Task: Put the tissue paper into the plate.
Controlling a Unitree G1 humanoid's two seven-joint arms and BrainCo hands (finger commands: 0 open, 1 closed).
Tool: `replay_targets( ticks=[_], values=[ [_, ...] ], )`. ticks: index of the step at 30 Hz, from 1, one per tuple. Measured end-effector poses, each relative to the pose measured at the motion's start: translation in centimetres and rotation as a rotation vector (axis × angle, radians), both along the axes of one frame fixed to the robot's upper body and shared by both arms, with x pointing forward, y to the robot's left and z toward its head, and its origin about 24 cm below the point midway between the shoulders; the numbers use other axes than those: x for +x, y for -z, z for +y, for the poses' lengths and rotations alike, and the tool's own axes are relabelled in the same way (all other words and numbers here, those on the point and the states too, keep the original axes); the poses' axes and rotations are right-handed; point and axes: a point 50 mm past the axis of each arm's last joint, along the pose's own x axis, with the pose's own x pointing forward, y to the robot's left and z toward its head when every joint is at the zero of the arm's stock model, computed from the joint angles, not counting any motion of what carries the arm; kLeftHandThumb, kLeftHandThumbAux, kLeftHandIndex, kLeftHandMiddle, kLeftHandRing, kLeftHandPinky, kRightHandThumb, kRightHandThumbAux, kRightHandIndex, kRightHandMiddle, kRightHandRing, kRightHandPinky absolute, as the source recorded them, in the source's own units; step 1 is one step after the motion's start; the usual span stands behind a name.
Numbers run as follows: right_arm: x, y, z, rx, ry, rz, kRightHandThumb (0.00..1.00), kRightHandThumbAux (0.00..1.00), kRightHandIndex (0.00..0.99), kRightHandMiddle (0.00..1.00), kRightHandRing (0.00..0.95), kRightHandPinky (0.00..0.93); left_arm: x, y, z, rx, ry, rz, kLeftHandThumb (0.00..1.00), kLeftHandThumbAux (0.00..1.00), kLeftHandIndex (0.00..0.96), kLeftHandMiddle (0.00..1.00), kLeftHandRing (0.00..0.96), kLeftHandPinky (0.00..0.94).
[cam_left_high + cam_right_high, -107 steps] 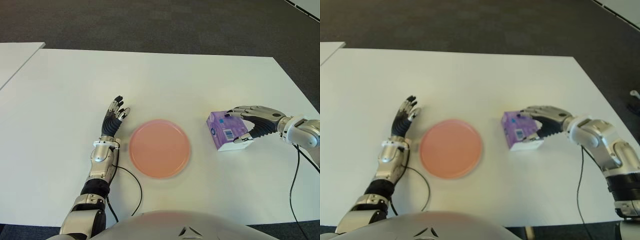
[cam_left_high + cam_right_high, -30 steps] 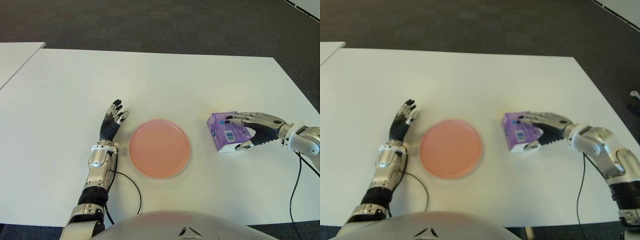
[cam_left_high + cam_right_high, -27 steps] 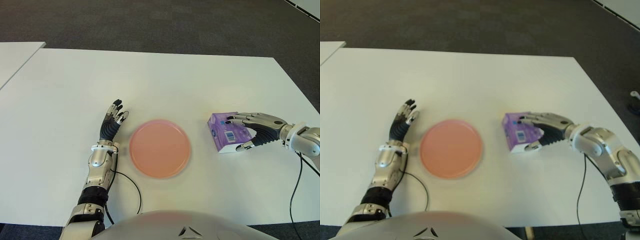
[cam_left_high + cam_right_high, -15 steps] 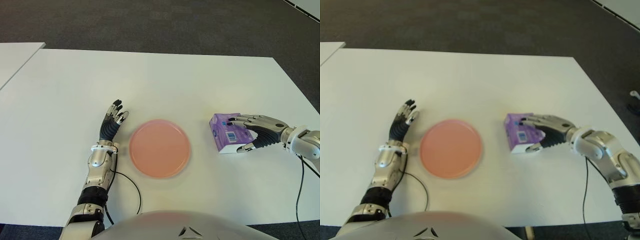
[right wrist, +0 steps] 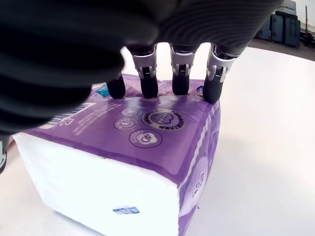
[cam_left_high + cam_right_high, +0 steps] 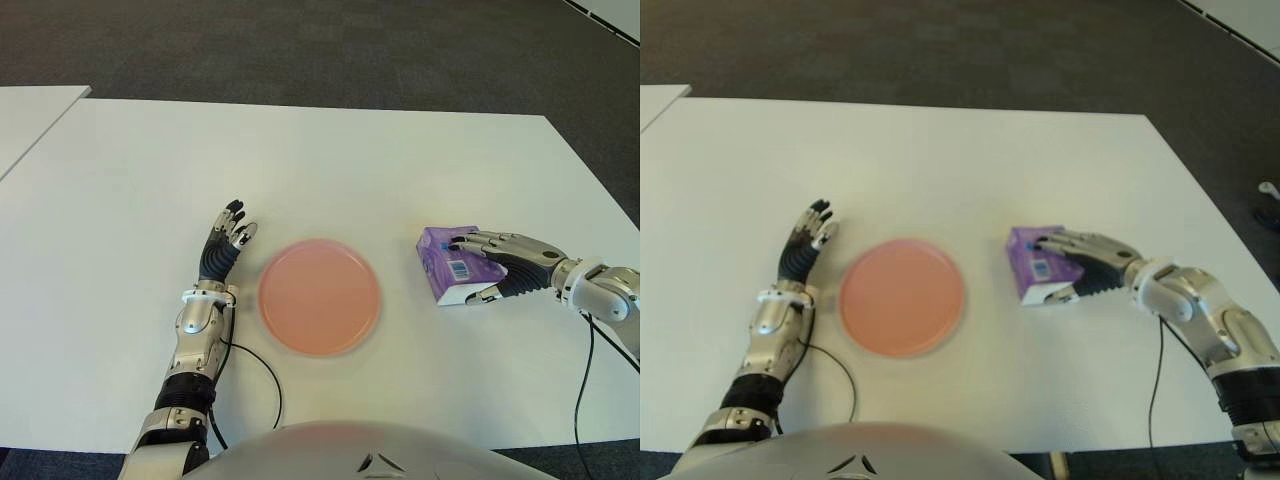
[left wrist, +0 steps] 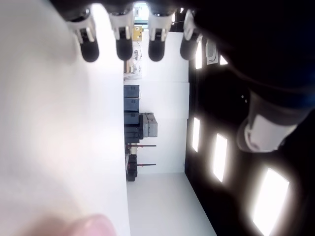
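Observation:
A purple tissue pack (image 6: 447, 268) with a white side lies on the white table, to the right of the pink plate (image 6: 319, 296). My right hand (image 6: 492, 272) reaches it from the right: its fingers (image 5: 147, 81) are stretched over the pack's top with the tips pressed on it, and the thumb (image 6: 480, 297) sits at the pack's near edge. The pack (image 5: 138, 147) rests on the table. The plate holds nothing. My left hand (image 6: 224, 243) shows just left of the plate, fingers straight and holding nothing.
The white table (image 6: 350, 170) runs wide beyond the plate and the pack. A black cable (image 6: 262, 372) trails from my left arm near the front edge, and another (image 6: 588, 380) hangs from my right wrist. A second table's corner (image 6: 30, 105) shows at far left.
My right hand's fingers have flattened down onto the pack's top, and its wrist has sunk slightly towards me. The pack has barely shifted. The left hand and plate stay put.

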Motion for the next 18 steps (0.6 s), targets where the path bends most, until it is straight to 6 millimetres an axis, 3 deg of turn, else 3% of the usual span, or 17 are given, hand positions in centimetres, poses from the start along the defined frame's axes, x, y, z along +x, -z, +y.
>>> replay_targets(
  ticks=[18],
  values=[
    [0.06, 0.73, 0.42, 0.081, -0.015, -0.027, 0.111, 0.35, 0.0, 0.0, 0.0, 0.0, -0.07, -0.07, 0.0, 0.002, 0.0, -0.009, 0.0, 0.533, 0.0, 0.0, 0.0, 0.0]
  ],
)
